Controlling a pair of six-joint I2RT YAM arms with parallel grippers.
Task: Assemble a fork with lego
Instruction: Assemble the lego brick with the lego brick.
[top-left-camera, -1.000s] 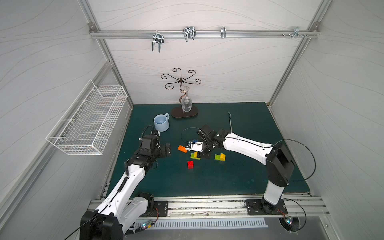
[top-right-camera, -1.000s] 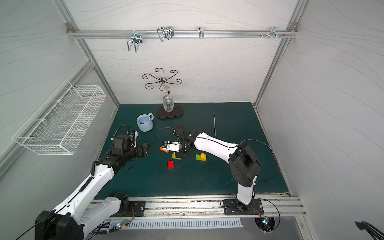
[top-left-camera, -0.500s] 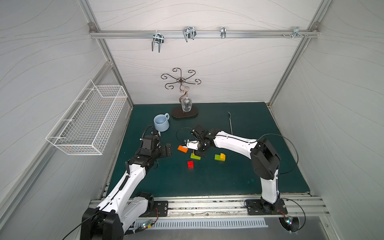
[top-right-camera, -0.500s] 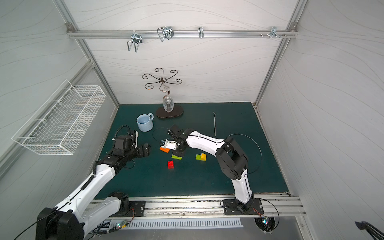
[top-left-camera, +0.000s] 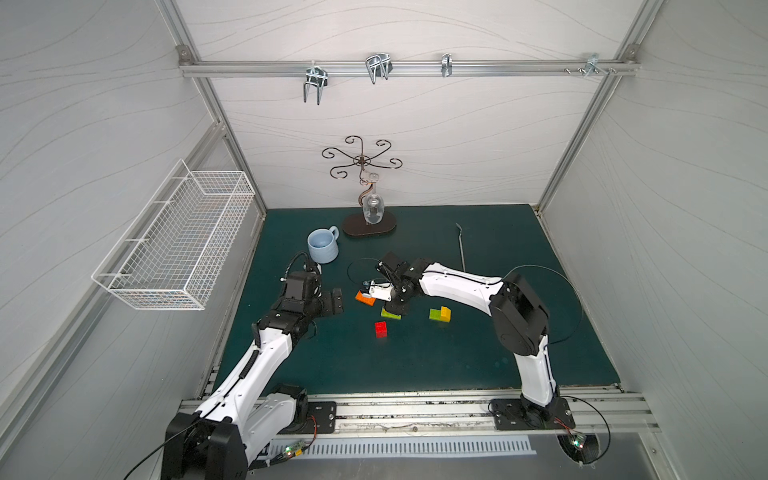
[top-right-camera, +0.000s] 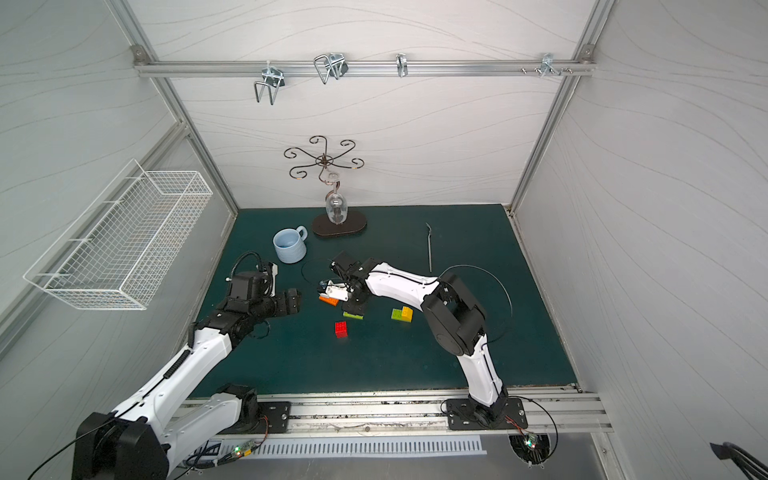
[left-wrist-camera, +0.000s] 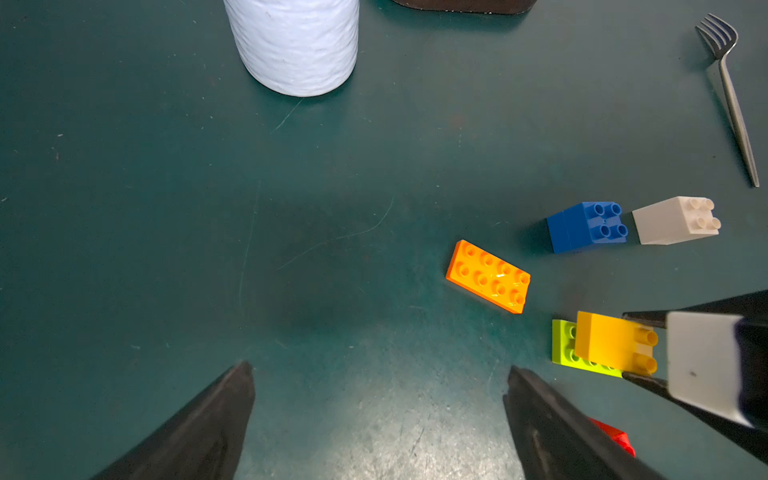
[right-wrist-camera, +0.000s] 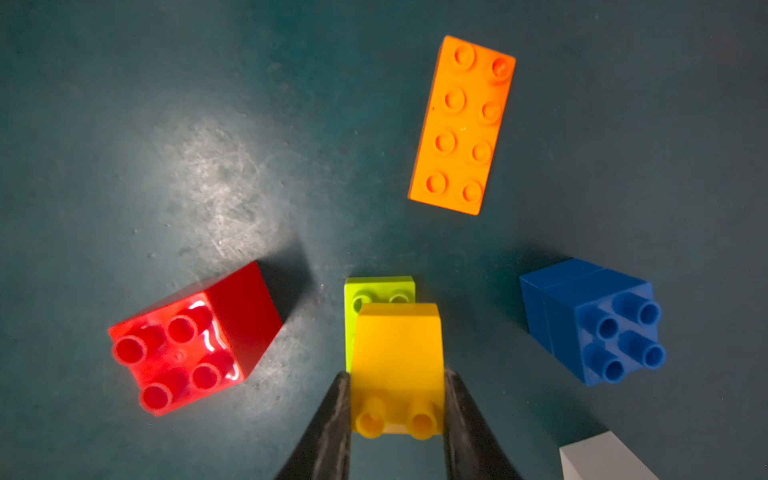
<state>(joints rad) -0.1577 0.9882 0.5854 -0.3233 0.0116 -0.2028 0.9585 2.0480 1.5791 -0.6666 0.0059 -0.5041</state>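
Note:
The lego lies loose on the green mat; the lego fork itself is out of view. My right gripper (right-wrist-camera: 397, 375) is shut on a yellow brick (right-wrist-camera: 397, 345), held just over a flat lime green brick (right-wrist-camera: 378, 289); whether they touch I cannot tell. Around them lie an orange plate (right-wrist-camera: 461, 124), a red brick (right-wrist-camera: 187, 345), a blue brick (right-wrist-camera: 590, 320) and a white brick (right-wrist-camera: 602, 457). A second lime and yellow pair (top-left-camera: 439, 313) sits to the right. My left gripper (left-wrist-camera: 379, 368) hovers open and empty, left of the orange plate (top-left-camera: 363, 298).
A pale blue mug (top-left-camera: 322, 246) stands at the back left of the mat. Behind it is a dark stand base (top-left-camera: 369, 227) with a hanging glass. A metal fork (top-left-camera: 461, 245) lies at the back right. A wire basket (top-left-camera: 174, 245) hangs on the left wall.
The right arm swung its elbow leftward, and its gripper carried the yellow brick a little left, over the lime green brick. The left arm has not moved.

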